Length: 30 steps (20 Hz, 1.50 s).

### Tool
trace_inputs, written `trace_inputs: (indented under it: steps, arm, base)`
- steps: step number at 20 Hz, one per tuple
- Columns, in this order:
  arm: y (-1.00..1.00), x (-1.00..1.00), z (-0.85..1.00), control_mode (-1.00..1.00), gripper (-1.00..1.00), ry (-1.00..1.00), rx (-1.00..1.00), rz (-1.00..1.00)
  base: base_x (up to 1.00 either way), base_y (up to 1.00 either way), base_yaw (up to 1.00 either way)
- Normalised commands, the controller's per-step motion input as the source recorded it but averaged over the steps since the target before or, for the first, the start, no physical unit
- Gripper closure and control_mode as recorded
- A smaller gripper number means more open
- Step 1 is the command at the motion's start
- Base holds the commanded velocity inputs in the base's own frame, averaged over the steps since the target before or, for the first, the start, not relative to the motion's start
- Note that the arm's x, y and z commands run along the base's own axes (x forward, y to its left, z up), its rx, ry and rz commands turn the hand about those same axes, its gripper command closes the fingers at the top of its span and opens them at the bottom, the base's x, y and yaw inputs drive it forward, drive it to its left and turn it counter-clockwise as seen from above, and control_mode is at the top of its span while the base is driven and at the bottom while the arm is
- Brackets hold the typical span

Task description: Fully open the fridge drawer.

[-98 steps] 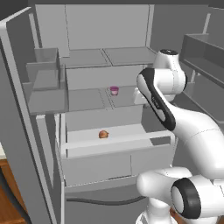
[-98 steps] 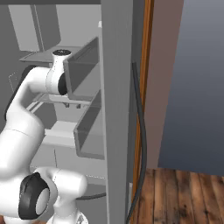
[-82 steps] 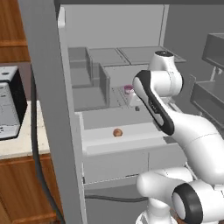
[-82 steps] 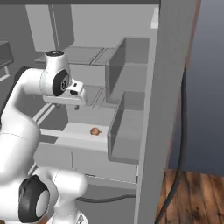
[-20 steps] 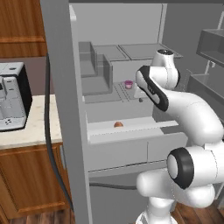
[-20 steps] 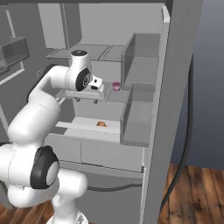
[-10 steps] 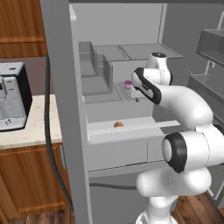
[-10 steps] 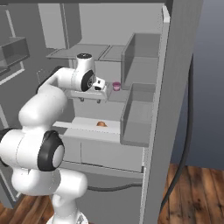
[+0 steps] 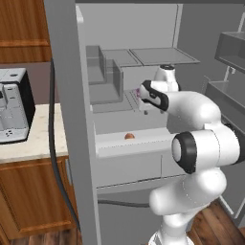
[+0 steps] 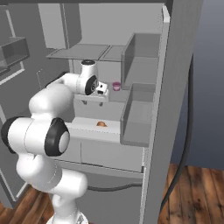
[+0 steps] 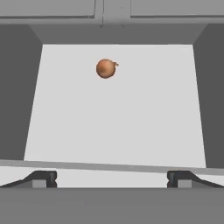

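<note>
Fridge: tall grey open fridge, interior facing the camera, its open grey door on the right.
Drawer: wide light-grey box-shaped fridge drawer pulled out toward the near side, pale front lip at its near edge.
In the drawer: small round brown onion-like item on the pale floor.
Arm: white robot arm with dark joints rising from lower left, reaching right into the fridge.
Gripper: dark two-finger gripper above the drawer's near edge, about midway across; finger spacing unclear.
Shelf: small pink cup just right of the hand.
Door bins: two grey box-shaped bins stacked on the door.
Floor: brown wooden floor, lower right.
</note>
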Motion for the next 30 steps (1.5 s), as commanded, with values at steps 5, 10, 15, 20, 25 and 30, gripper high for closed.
trace_inputs:
  steps: [5,10,15,20,25,30]
  arm:
    - [0.00,0.00,-0.38,-1.00,-1.00,0.00,0.00,0.00]
    - [0.00,0.00,-0.33,-1.00,-1.00,0.00,0.00,0.00]
    - [0.00,0.00,-0.32,-1.00,-1.00,0.00,0.00,0.00]
    - [0.00,-0.01,-0.40,-1.00,-1.00,0.00,0.00,0.00]
    - [0.00,-0.31,-0.48,-1.00,-1.00,0.01,0.00,0.00]
    - [0.00,-0.82,-0.44,-1.00,-1.00,0.03,-0.01,0.00]
  base:
    - [0.00,0.00,0.00]
    - [0.00,0.00,0.00]
    - [0.00,0.00,0.00]
    - [0.00,0.00,0.00]
    - [0.00,0.00,0.00]
    - [0.00,0.00,0.00]
